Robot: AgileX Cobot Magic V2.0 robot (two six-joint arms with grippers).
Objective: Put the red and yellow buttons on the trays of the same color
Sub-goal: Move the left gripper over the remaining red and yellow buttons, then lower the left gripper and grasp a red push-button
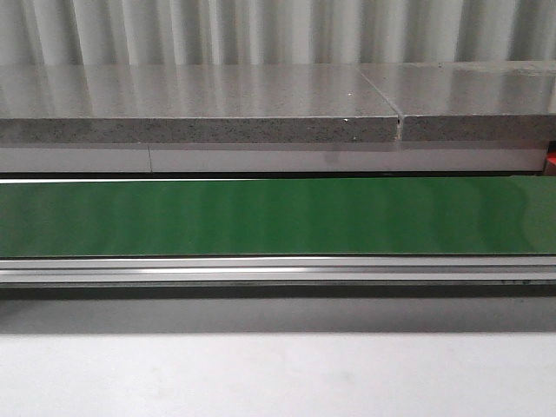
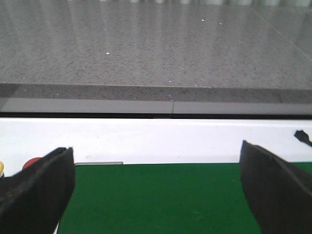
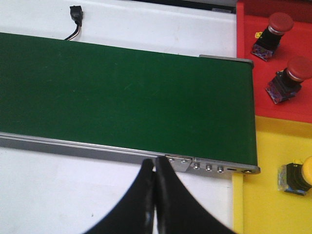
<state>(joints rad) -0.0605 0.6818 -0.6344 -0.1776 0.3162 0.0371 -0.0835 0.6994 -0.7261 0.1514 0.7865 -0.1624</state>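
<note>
Green conveyor belt (image 1: 278, 217) fills the front view, with no buttons or arms on it. From the left wrist, the left gripper (image 2: 156, 195) hangs wide open over the belt; a red cap (image 2: 31, 162), probably a button, peeks beside one finger. From the right wrist, the right gripper (image 3: 155, 195) is closed on nothing; two red buttons (image 3: 273, 34) sit in the red tray (image 3: 292, 105), one yellow button (image 3: 298, 176) in the yellow tray (image 3: 263, 204). Rigid, light, top-heavy; grip the square base.
</note>
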